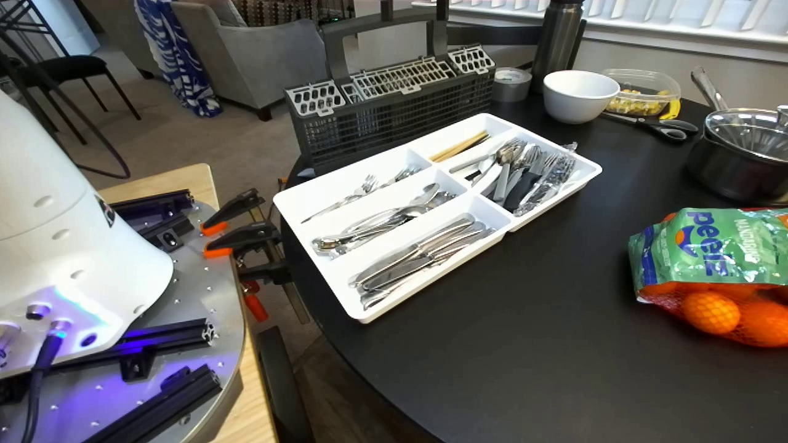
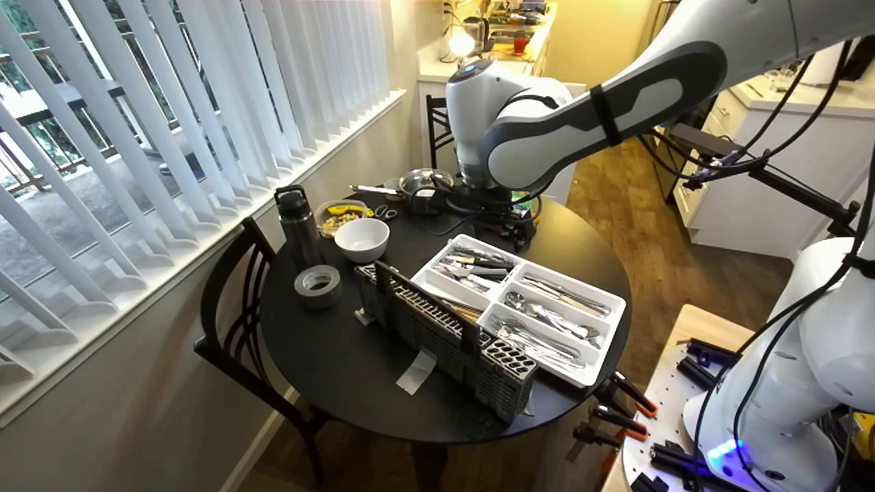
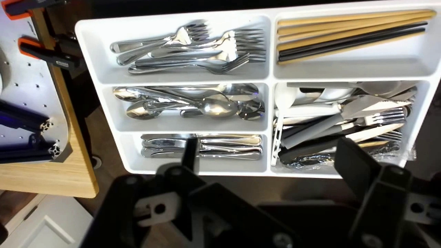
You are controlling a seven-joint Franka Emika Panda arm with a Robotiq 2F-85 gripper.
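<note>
The white cutlery tray (image 3: 270, 76) lies on the black table (image 1: 554, 357), its long axis running left to right in the wrist view, roughly parallel to the line between the two fingertips of the gripper (image 3: 270, 153). From the jaws it lies ahead, toward the far side of that view, with its near long rim closest. The left finger (image 3: 189, 155) shows in front of the butter knives (image 3: 231, 150), which lie lengthwise along the tray; the right finger (image 3: 355, 165) shows in front of the mixed utensils (image 3: 310, 132). Spoons (image 3: 218, 105) fill the middle left compartment, forks (image 3: 228, 51) the far left one and chopsticks (image 3: 355, 32) the far right one.

The jaws stand wide apart and have hold of nothing. They appear clear of the tray, though their height above it is hard to tell. In an exterior view the gripper hangs by the tray's far long side, near the end with the mixed utensils. The arm (image 2: 547, 140) reaches in from the right, sloping down to the left, its last links close to upright.

Farther out, a dishwasher cutlery basket (image 2: 437, 335) stands along the tray's opposite long side, with a white bowl (image 2: 362, 242) and a roll of duct tape (image 2: 321, 297) beyond it to the left.
</note>
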